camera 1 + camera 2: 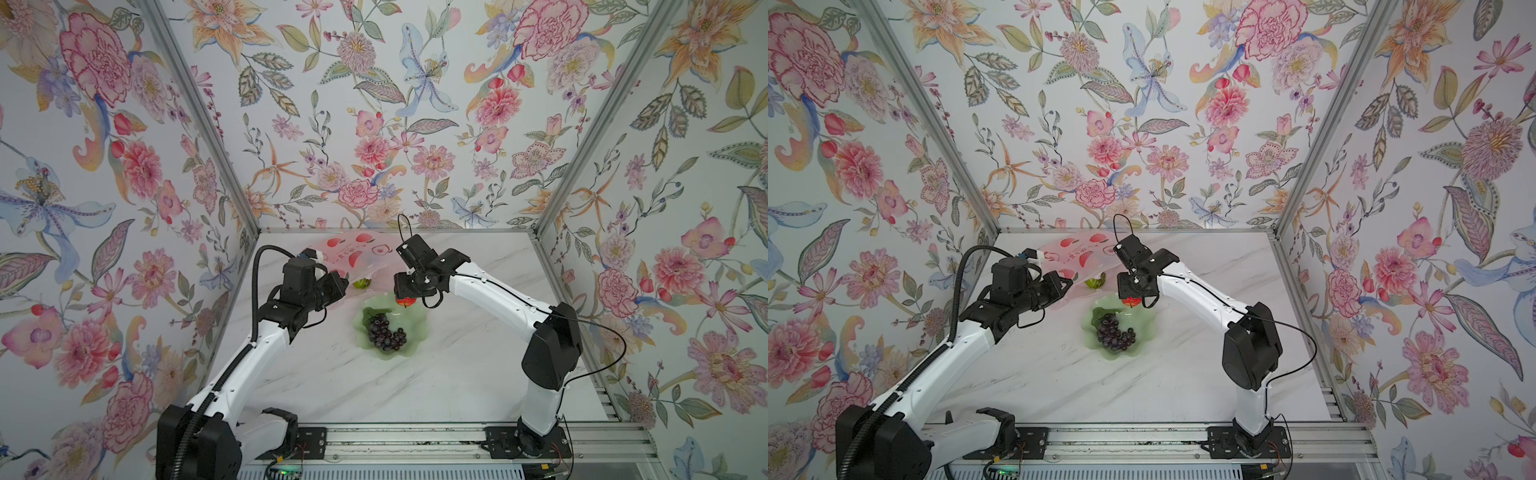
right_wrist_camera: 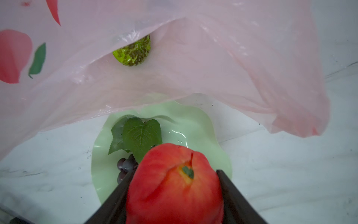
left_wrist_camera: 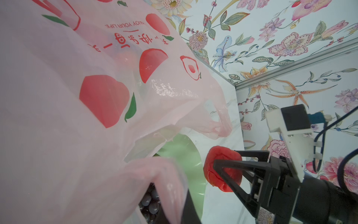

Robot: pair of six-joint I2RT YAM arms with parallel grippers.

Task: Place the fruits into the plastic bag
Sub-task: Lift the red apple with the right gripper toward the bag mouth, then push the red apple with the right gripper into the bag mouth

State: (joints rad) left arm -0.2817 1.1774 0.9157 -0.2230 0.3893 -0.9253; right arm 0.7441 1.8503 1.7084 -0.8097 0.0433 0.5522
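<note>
Over the far rim of the pale green dish [image 1: 415, 328], near the middle of the marble table [image 1: 457, 374], a red peach [image 2: 174, 186] hangs clamped between the fingers of the right gripper [image 2: 175, 172]. It is clear of the dish and just short of the bag's mouth. The plastic bag [image 1: 361, 253] lies toward the table's far edge, left of centre. Its mouth faces the dish and its lower lip overlaps the dish's far rim. The left gripper [image 1: 343, 284] is clenched on the bag's upper lip, lifting it so the opening gapes. A bumpy green fruit [image 2: 133, 52] already rests just inside the mouth. In the left wrist view a faint orange shape shows through the film deeper in, probably another fruit, though I cannot tell which. The dark grapes [image 1: 384, 332] and their leaf lie in the dish, untouched. I judge the task well along: at least one fruit is bagged, the peach is on its way, and the grapes are left to fetch.
</note>
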